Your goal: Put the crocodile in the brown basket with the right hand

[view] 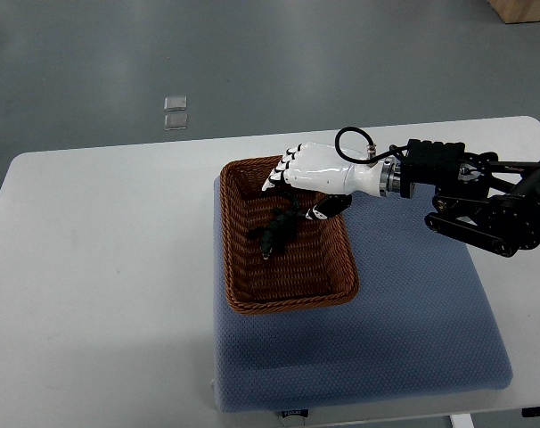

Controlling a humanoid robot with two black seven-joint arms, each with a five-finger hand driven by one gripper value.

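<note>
The brown wicker basket (252,301) sits on a blue-grey pad at the table's middle. A small dark crocodile (277,232) lies on the basket floor, in its far half, stretched diagonally. My right hand (297,194), white with black fingertips, reaches in from the right and hovers over the basket's far right corner. Its fingers (283,169) point left just inside the far rim and the thumb (328,207) points down toward the crocodile's upper end. The hand looks open, with the toy just below it and nothing held. The left arm does not show.
The blue-grey pad (413,321) covers the right half of the white table (101,267). Two small clear squares (175,113) lie on the grey floor beyond the table. A wooden box corner (524,9) shows at the top right.
</note>
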